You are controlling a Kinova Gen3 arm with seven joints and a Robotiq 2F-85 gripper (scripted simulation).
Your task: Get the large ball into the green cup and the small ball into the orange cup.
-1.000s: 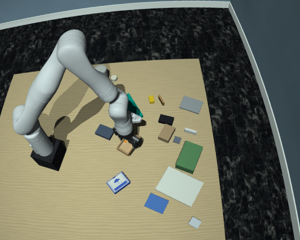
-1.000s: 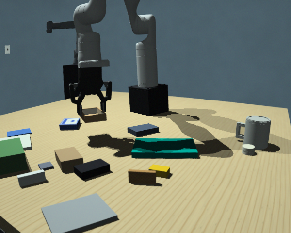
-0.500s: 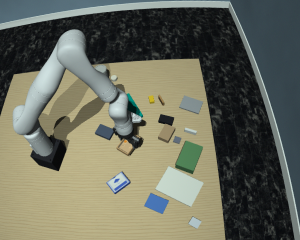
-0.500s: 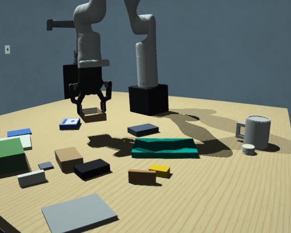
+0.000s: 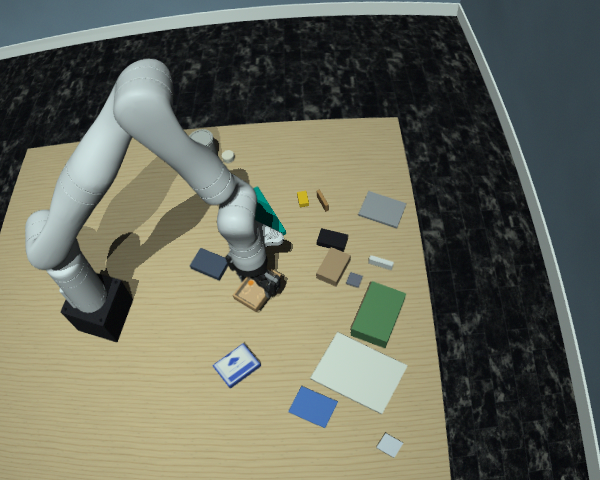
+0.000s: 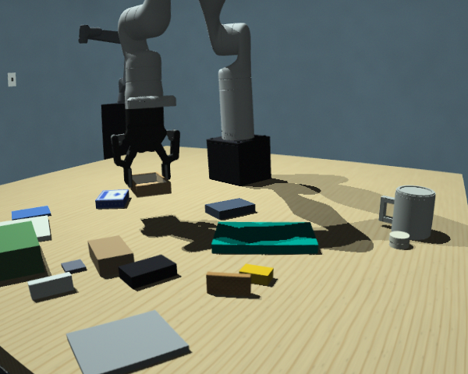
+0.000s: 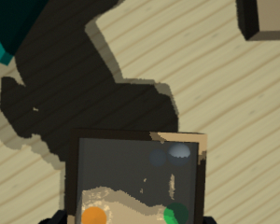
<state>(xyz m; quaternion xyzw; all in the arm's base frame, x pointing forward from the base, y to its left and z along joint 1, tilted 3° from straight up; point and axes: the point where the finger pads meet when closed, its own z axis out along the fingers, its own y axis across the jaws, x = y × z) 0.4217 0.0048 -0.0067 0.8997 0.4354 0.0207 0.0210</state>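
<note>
The covered wooden puzzle (image 5: 249, 296) (image 6: 150, 185) (image 7: 135, 177) is a small shallow wooden box under a clear lid. My gripper (image 5: 267, 283) (image 6: 146, 176) is shut on its two sides and holds it a little above the table, roughly level. In the wrist view the orange cup (image 7: 93, 217) sits at the near left corner and the green cup (image 7: 175, 214) at the near right corner. The pale large ball and the darker small ball lie side by side at the far right, outside both cups.
A teal tray (image 5: 270, 212) (image 6: 264, 237) lies behind the gripper. A dark blue block (image 5: 209, 263) (image 6: 229, 208) lies close beside it, and a tan block (image 5: 333, 266) (image 7: 266, 19) to the right. A blue-and-white box (image 5: 236, 364) (image 6: 111, 198) lies in front. A grey mug (image 6: 413, 211) stands far off.
</note>
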